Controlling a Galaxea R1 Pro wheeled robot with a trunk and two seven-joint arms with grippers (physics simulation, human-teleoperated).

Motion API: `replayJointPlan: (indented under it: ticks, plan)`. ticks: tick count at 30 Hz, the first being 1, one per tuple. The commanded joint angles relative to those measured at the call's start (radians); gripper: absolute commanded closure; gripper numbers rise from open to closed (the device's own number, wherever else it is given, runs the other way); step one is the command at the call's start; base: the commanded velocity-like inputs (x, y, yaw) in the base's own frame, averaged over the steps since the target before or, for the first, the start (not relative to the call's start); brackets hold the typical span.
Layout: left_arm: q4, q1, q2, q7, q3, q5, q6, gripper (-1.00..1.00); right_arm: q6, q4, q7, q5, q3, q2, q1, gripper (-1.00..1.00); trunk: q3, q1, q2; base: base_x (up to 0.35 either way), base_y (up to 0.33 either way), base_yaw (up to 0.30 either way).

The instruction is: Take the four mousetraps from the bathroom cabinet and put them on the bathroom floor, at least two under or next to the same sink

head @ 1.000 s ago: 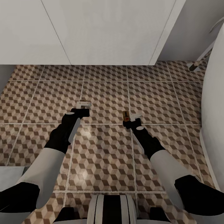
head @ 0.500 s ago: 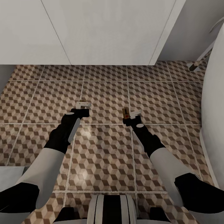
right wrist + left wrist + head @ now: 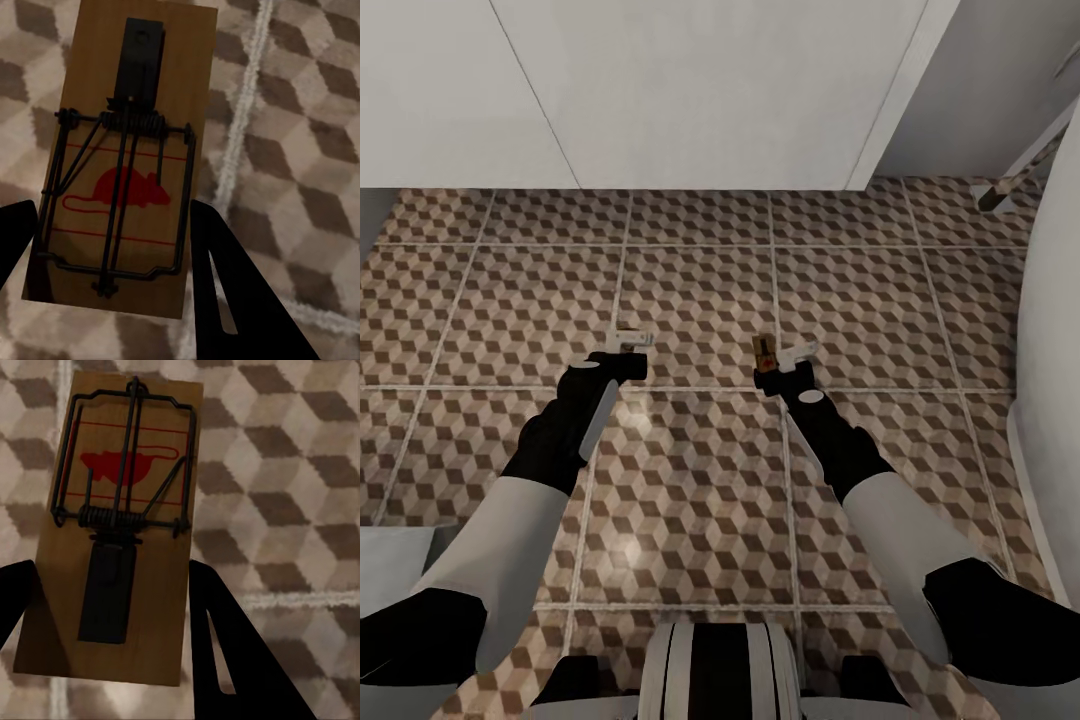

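Both arms over bathroom floor (image 3: 700, 300), short of white cabinet front (image 3: 690, 90).
Left gripper (image 3: 628, 345): jaws closed on mousetrap (image 3: 112, 525), wrist view shows board pinched at edges.
Right gripper (image 3: 785, 362): jaws closed on second mousetrap (image 3: 124, 161), held above tiles.
Risk: drop from height, trap bounces or flips; sink unidentified here, placement may miss under/next-to condition.

Left hand (image 3: 112, 645) gripping a wooden mousetrap (image 3: 120, 532) between its dark fingers (image 3: 225, 660), red mouse print showing under the wire, cube-patterned bathroom floor (image 3: 292, 487) lying beneath
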Motion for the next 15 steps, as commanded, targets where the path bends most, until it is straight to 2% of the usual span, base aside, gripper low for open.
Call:
replayJointPlan:
  ticks: [1,15]
  plan:
    - [-0.001,0.000,0.000,0.008,-0.002,0.005,0.005,1.00,0.008,-0.006,-0.003,0.005,0.003,0.000,0.000,1.00,-0.005,0.000,0.000,0.000,0.000,0.000]
    - [-0.010,0.000,0.001,0.009,-0.002,0.005,0.006,1.00,0.010,-0.015,-0.003,0.005,0.003,-0.001,0.000,1.00,-0.071,0.007,-0.004,0.000,0.000,0.000]
